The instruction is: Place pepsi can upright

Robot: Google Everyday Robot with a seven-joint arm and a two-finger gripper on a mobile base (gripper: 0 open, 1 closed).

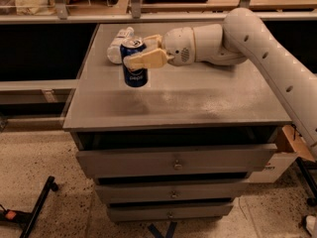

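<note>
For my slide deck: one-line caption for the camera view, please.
Gripper shut on the upright pepsi can at the grey cabinet top, beside a lying white bottle.

The hand (134,51) is gripping the pepsi can (135,71), and its cream fingers (148,59) are looking like smooth matt plastic. The can between them is showing glossy blue metal with a shiny silver top. Just behind the hand, a white bottle (118,44) is coming across as dull plastic. Under the hand, the grey counter (198,98) is looking matt and kinda scuffed.
</note>
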